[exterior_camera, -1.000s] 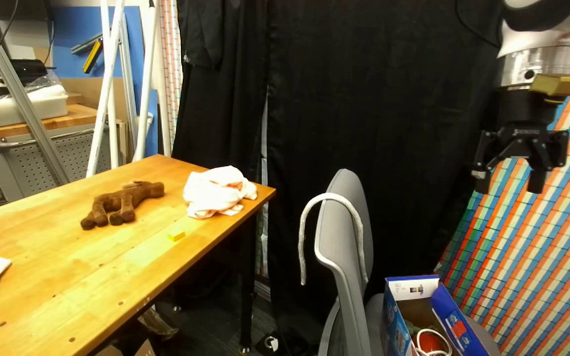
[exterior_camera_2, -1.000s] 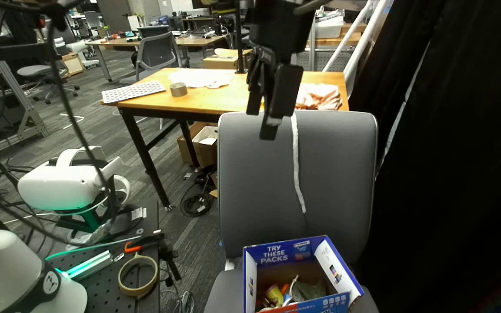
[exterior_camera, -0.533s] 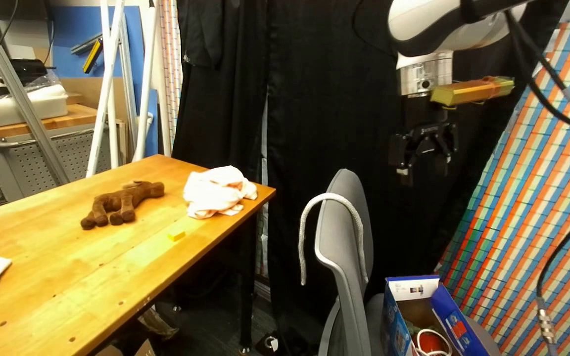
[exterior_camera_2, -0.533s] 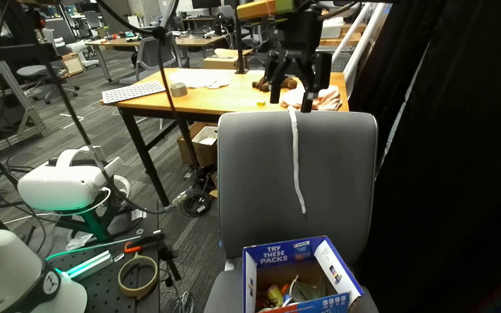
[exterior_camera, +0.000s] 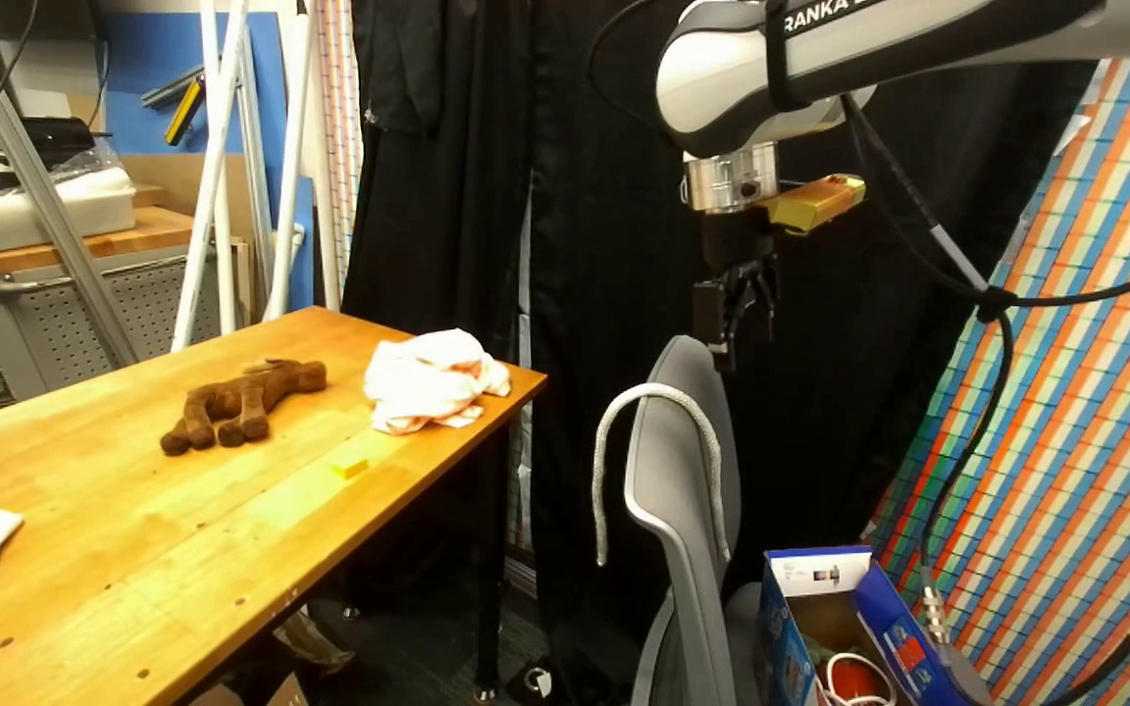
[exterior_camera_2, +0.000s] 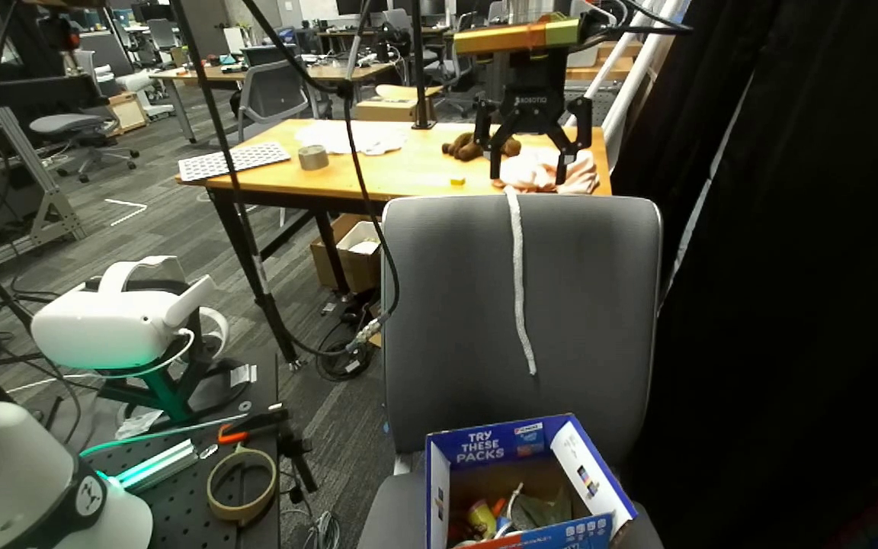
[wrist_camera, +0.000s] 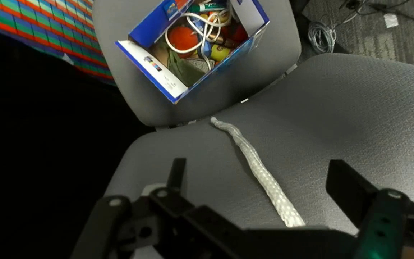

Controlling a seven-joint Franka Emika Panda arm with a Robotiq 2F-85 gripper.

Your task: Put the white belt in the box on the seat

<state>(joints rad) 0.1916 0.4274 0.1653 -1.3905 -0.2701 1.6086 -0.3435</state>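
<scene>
The belt [exterior_camera_2: 518,282] drapes over the top edge of the backrest [exterior_camera_2: 447,305]; its seat-side end stops apart from the box [exterior_camera_2: 578,457] on the seat [exterior_camera_2: 393,509], the other hangs in the gap before the table [exterior_camera_2: 378,174]. Near the top edge, the gripper [exterior_camera_2: 528,181] has its jaws spread wide, the curtain [exterior_camera_2: 759,320] to one side.

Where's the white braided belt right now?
In an exterior view, right of picture centre, the white braided belt drapes over the grey fabric backrest; its front end hangs toward the open blue cardboard box.

fingers [exterior_camera_2: 495,165] nearer white belt [exterior_camera_2: 518,286], turned
</scene>
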